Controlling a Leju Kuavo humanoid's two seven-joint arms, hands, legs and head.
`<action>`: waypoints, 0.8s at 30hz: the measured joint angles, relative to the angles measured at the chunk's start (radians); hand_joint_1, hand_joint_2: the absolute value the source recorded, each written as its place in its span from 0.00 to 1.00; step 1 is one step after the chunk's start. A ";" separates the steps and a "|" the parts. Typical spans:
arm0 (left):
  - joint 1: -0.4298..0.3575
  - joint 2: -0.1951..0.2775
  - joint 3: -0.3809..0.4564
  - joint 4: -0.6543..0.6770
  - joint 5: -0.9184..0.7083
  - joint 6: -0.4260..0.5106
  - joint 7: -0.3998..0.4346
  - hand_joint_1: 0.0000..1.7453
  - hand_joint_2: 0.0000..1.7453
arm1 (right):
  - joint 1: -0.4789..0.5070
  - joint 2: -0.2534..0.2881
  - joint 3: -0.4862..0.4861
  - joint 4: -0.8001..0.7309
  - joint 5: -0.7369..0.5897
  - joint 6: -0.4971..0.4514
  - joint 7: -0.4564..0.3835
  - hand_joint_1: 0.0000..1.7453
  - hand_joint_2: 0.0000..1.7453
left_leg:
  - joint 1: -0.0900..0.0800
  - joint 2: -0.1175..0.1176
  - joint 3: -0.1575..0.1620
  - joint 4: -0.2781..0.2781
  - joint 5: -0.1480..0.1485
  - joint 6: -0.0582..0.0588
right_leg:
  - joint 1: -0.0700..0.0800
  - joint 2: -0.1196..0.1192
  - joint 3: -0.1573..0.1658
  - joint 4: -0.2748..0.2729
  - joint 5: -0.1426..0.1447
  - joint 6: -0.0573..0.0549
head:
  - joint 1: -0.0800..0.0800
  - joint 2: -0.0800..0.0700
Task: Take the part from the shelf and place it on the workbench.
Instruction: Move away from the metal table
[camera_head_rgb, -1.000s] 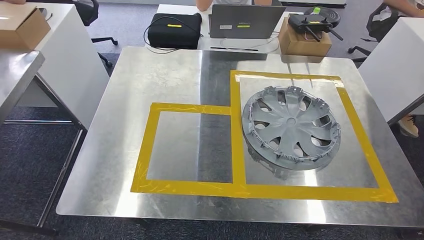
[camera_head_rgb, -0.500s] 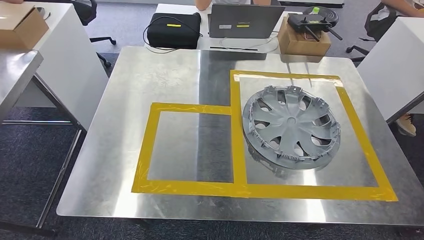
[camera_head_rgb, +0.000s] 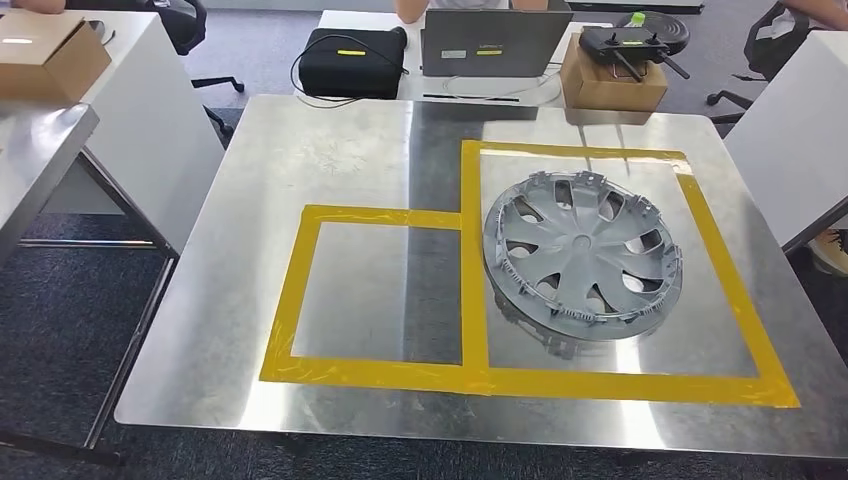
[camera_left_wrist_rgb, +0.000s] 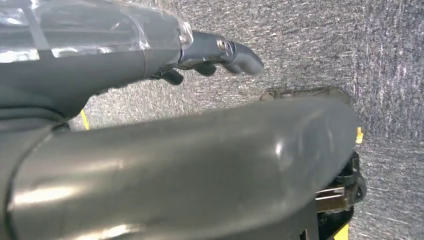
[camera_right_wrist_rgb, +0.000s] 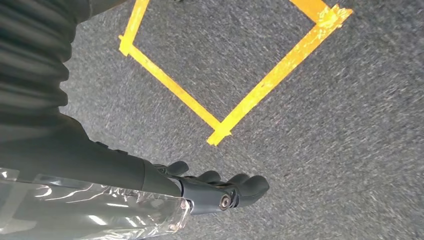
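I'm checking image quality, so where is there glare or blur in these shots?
Head view: sharp, ceiling light glaring off the metal workbench, faint reflection under the wheel cover. Left wrist view: a blurred dark body part close up. Right wrist view: carpet slightly soft, glare on the right hand wrist cover.

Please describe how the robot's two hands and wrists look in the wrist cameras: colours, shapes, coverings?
The left hand has dark grey rounded fingers with a small silver screw at a knuckle, and clear shiny plastic film wrapped over the wrist. The right hand looks the same: dark grey fingers, a silver screw, clear film, and a grey ribbed cover behind.
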 joint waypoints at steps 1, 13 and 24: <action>0.000 0.000 0.000 0.000 0.000 0.000 -0.001 0.00 0.00 | -0.001 0.000 0.000 0.003 0.000 0.000 -0.001 0.00 1.00 | 0.002 0.000 -0.008 0.023 -0.024 -0.007 | -0.003 -0.001 -0.002 -0.005 0.008 -0.004 | -0.004 0.000; -0.004 0.006 0.000 -0.002 0.000 0.000 -0.004 0.00 0.00 | -0.003 -0.003 0.000 0.024 0.000 0.004 -0.015 0.00 1.00 | 0.034 -0.008 0.068 0.010 -0.066 -0.031 | -0.022 0.007 -0.080 0.044 0.047 0.039 | -0.054 0.000; -0.006 0.009 0.000 -0.002 0.001 0.000 -0.004 0.00 0.00 | -0.002 -0.003 0.000 0.035 0.006 0.006 -0.020 0.00 1.00 | -0.001 -0.003 -0.034 0.011 0.025 0.020 | 0.005 0.009 -0.019 0.188 -0.107 0.001 | -0.002 0.000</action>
